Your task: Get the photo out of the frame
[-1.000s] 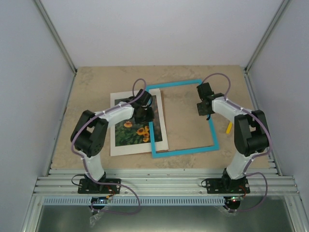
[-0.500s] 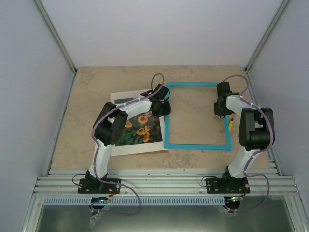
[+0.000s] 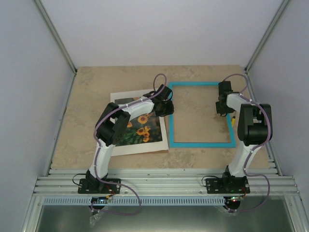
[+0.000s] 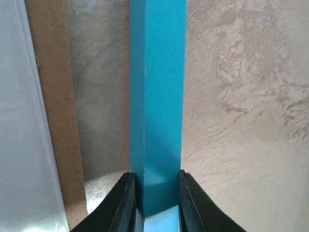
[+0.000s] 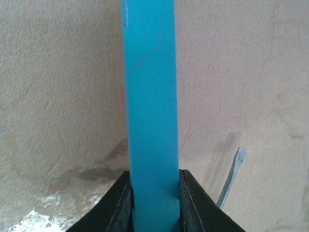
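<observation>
The turquoise frame (image 3: 203, 144) lies as an open rectangle on the table, right of the photo (image 3: 140, 128) of orange blooms. My left gripper (image 3: 167, 107) is shut on the frame's left bar; in the left wrist view the gripper (image 4: 155, 200) has both fingers pressed against the blue bar (image 4: 157, 96). My right gripper (image 3: 223, 104) is shut on the frame's right bar; in the right wrist view the gripper (image 5: 154, 205) clamps the blue bar (image 5: 149, 96). The photo lies face up outside the frame, partly hidden by my left arm.
A white sheet (image 3: 118, 147) lies under the photo, with a brown fibreboard edge (image 4: 48, 96) beside it. A screwdriver with a yellow handle (image 3: 231, 121) lies just right of the frame; its blade (image 5: 231, 179) shows near my right fingers. Walls enclose the table.
The frame has come off the photo and moved right, turning square to the table. Both grippers moved with it. The photo and the sheet stayed at the left.
</observation>
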Available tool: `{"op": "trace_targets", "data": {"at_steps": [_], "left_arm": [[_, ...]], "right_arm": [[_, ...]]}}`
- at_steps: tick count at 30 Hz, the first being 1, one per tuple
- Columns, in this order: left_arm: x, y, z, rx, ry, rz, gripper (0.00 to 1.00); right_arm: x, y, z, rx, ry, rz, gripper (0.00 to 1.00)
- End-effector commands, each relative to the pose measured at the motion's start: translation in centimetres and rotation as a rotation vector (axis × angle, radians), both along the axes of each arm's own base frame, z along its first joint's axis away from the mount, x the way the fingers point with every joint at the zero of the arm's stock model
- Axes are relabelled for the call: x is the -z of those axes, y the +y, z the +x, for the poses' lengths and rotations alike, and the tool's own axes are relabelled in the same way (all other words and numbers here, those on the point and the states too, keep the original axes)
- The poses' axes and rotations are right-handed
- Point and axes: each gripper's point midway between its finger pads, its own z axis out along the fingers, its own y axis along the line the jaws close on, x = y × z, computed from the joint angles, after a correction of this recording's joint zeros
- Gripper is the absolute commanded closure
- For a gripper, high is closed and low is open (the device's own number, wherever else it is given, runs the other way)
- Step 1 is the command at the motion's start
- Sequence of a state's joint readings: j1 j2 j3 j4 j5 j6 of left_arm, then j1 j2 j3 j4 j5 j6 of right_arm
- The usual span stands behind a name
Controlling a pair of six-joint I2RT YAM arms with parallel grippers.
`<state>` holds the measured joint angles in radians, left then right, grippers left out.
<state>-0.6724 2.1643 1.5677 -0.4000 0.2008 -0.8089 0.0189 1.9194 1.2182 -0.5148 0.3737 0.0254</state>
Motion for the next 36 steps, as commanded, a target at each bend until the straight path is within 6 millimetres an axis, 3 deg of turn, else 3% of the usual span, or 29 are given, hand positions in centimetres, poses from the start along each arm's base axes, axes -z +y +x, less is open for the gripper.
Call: {"op": "trace_targets", "data": {"at_steps": [1,8,17,26,30,36], "left_arm": [[-6.1,-7.9,-3.4,0.187,-0.065,-0.303,1.0],[-5.8,-6.8,-3.7,0.171,-0.082,-0.271,1.0],[-5.0,-5.8,-3.5,0.156,-0.089,-0.219,1.0],[-5.1,-2.3,-2.4,0.093,-0.103,-0.179,1.0],[-5.0,-2.0,-2.2,0.094,-0.103,-0.164,1.0],[-5.1,-3.3,-2.7,0.13,-0.097,-0.17,1.0]], "right_arm": [[2.3,2.8,0.9,-0.017,-0.001,0.099,0.98],[1.8,3.5,0.4,-0.01,0.002,0.136,0.96],[-2.0,7.9,1.9,-0.092,-0.12,0.332,0.95],[-1.1,10.6,2.2,-0.136,-0.104,0.394,0.95],[-0.8,9.9,2.2,-0.114,-0.099,0.356,0.95],[0.0,7.5,1.9,-0.06,-0.082,0.283,0.95]]}}
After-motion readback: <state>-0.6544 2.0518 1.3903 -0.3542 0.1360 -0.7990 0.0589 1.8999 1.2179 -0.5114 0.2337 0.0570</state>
